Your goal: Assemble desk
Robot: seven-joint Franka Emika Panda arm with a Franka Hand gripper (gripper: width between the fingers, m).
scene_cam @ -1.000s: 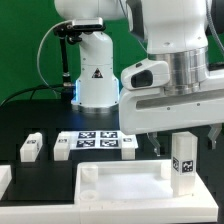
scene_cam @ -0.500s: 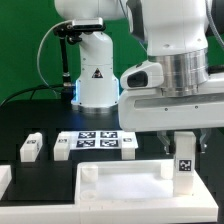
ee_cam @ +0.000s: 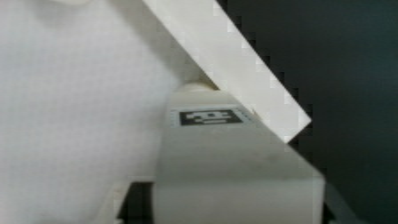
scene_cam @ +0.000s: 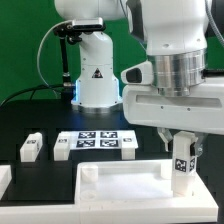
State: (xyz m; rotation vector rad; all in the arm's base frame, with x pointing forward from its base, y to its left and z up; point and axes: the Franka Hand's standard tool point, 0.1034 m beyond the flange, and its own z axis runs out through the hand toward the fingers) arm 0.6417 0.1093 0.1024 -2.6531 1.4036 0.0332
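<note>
- The claw (scene_cam: pixel 181 140) hangs from the big white arm (scene_cam: pixel 175 60) on the right side of the scene. It is clenched on the top end of a leg post (scene_cam: pixel 181 166), with one finger on each side of it.
- That leg post has a black-and-white tag on the face towards the camera. It is nearly upright, leaning slightly.
- Its lower end is over the right part of the desk's top panel (scene_cam: pixel 120 185), the wide white piece at the near edge of the black worktop (scene_cam: pixel 30 115).
- The wrist view is too close and blurred to show whether the post's foot touches the panel.
- The marker board (scene_cam: pixel 97 142) lies flat just beyond the panel, near the middle.
- Left of the board are two more short posts lying apart from each other, the left loose post (scene_cam: pixel 31 147) and the right loose post (scene_cam: pixel 62 147). Both are well away from the claw.
</note>
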